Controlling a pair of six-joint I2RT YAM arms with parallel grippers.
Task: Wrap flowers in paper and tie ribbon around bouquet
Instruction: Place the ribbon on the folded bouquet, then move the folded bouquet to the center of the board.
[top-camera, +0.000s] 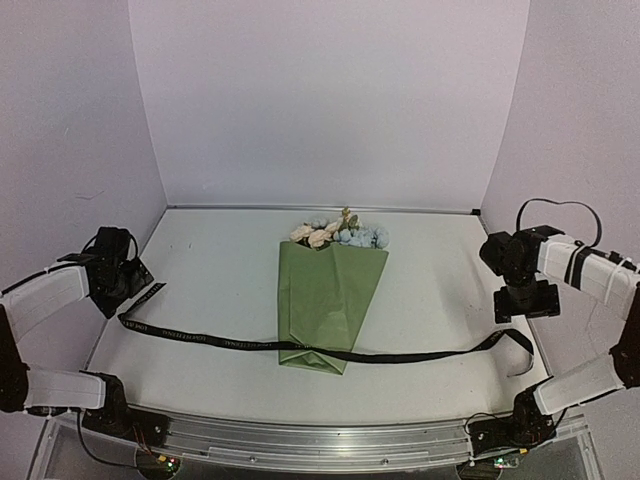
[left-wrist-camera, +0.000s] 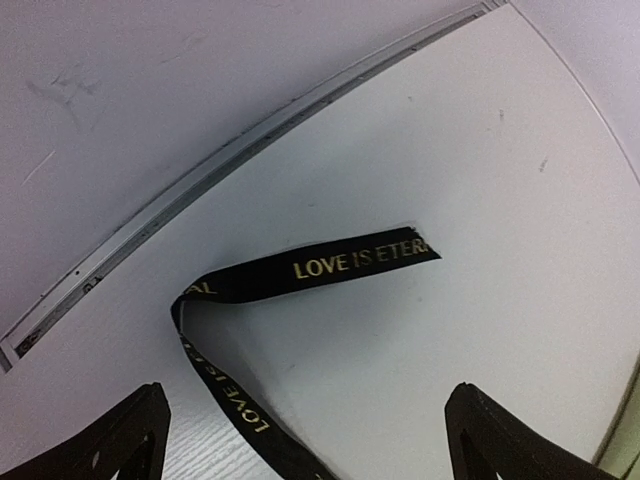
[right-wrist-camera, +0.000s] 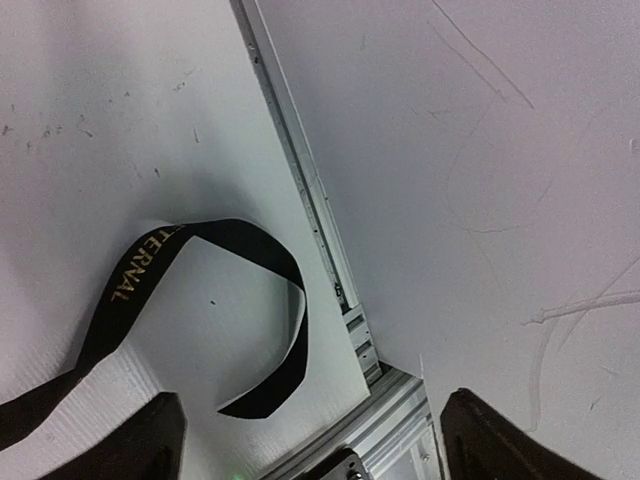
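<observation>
The bouquet lies mid-table: a cone of olive-green paper (top-camera: 325, 295) with the flowers (top-camera: 340, 236), cream and pale blue, showing at its far, wide end. The black ribbon (top-camera: 200, 338) stretches left to right across the cone's narrow near end. My left gripper (top-camera: 133, 282) hovers open over the ribbon's left end (left-wrist-camera: 330, 265), which lies loose with gold lettering and runs back between the fingers (left-wrist-camera: 130, 440). My right gripper (top-camera: 527, 302) stands open above the curled right end of the ribbon (right-wrist-camera: 270, 260). Its fingers (right-wrist-camera: 500, 440) hold nothing.
Lilac walls enclose the table on the left, back and right, close to both grippers. A metal seam (left-wrist-camera: 200, 185) runs along the wall foot. The table's right corner and aluminium frame (right-wrist-camera: 390, 410) lie under the right gripper. An aluminium rail (top-camera: 320, 440) borders the near edge.
</observation>
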